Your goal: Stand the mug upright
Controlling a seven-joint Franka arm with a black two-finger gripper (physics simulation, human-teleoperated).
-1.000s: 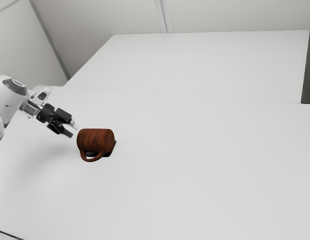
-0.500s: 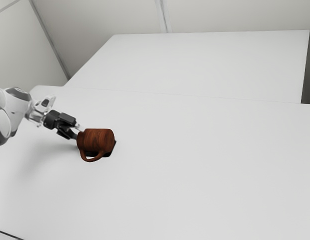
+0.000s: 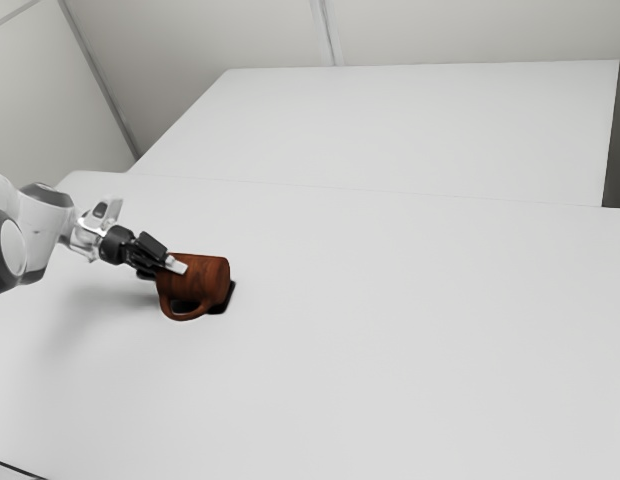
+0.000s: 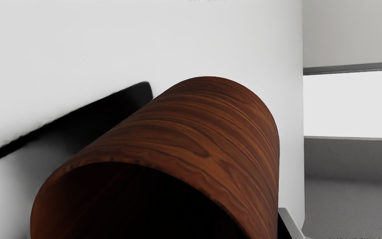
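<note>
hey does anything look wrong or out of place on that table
Yes, the brown mug is lying on its side on the white table, its mouth facing the gripper, instead of standing on its base. I see no spill or damage.

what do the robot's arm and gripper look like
The arm is glossy white with smooth, rounded segments and grey joint trim, plus a pale, silvery section near the wrist. The gripper is black and blocky, with a round collar at its base.
</note>
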